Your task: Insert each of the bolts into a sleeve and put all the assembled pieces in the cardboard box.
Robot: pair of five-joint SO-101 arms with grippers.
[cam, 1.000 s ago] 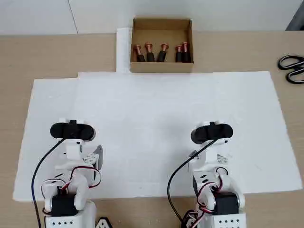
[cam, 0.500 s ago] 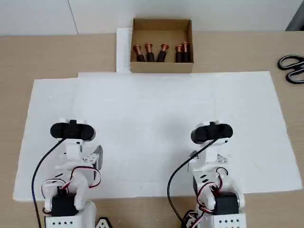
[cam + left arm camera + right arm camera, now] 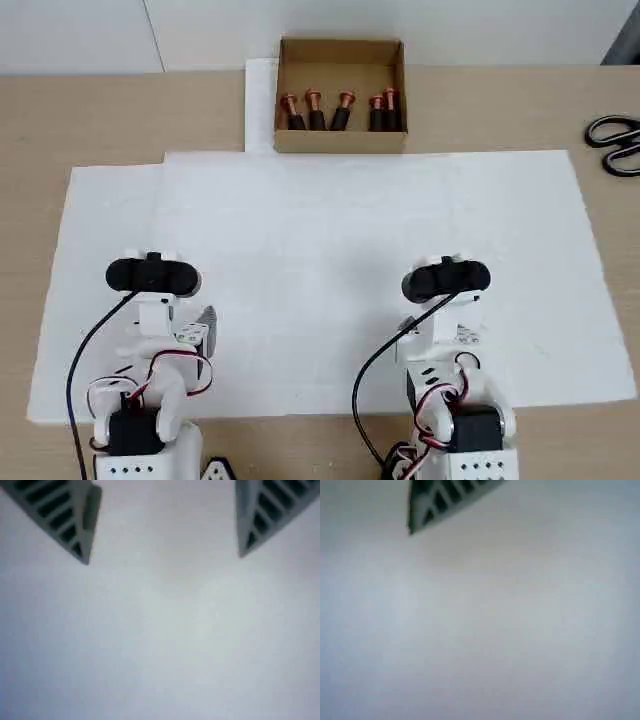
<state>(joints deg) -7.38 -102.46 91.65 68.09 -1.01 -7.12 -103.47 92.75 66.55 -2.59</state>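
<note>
**All boxed, one state unreadable**

Five copper-headed bolts in black sleeves (image 3: 340,110) sit in a row inside the open brown cardboard box (image 3: 341,143) on the far side of the wooden counter (image 3: 100,110). The left gripper (image 3: 162,559) gapes wide and empty over the blurred white paper sheet (image 3: 320,220). The right gripper (image 3: 427,515) is cut off, so its state cannot be told. The black-handled scissors (image 3: 612,145) are partly cropped

Five bolts (image 3: 342,111), one cardboard box (image 3: 341,46), one scissors (image 3: 614,142)

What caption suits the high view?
Five sleeved bolts rest in the cardboard box, beyond a white sheet.
</note>
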